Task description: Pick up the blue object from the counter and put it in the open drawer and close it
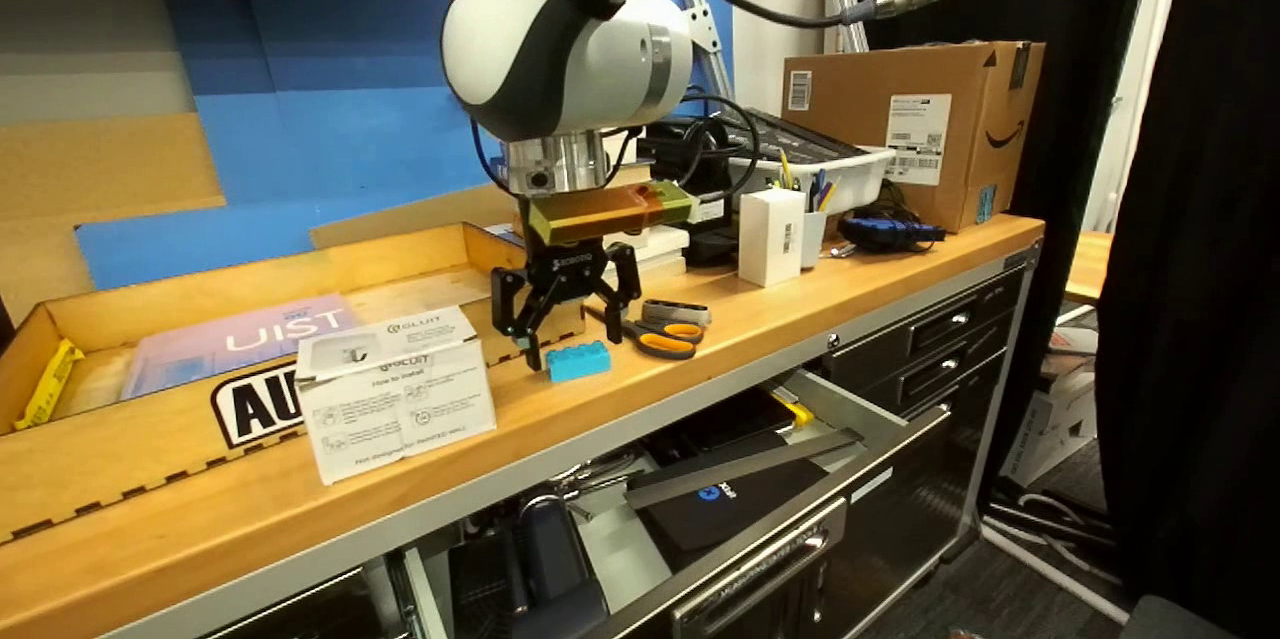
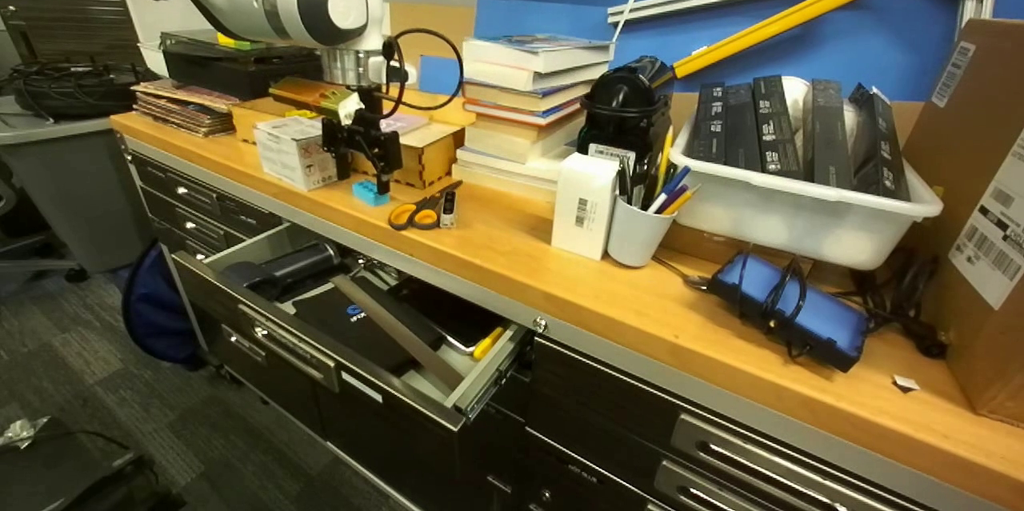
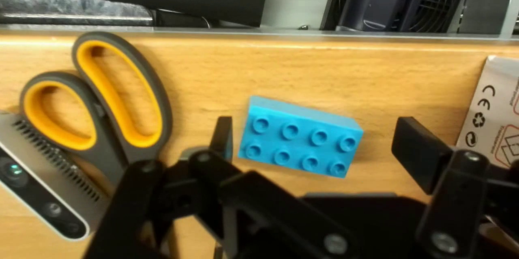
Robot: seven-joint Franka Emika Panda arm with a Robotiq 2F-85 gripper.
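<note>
The blue object is a small bright cyan studded block (image 1: 579,362) lying flat on the wooden counter (image 1: 760,319) near its front edge. It also shows in an exterior view (image 2: 370,193) and the wrist view (image 3: 300,139). My gripper (image 3: 318,141) points down over it, fingers wide apart. One finger is close to the block's left end in the wrist view; the gap at its right end is larger. The block sits slightly askew between the fingers, not held. The open drawer (image 1: 870,459) is pulled out below the counter edge, with dark tools and boxes inside.
Scissors with orange-lined handles (image 3: 164,117) and a small grey camera-like device (image 3: 44,178) lie beside the gripper. A white printed box (image 1: 400,399) stands on its other side. A wooden tray (image 1: 250,319) lies behind. A white upright box (image 2: 584,207) and pen cup (image 2: 638,235) stand farther along.
</note>
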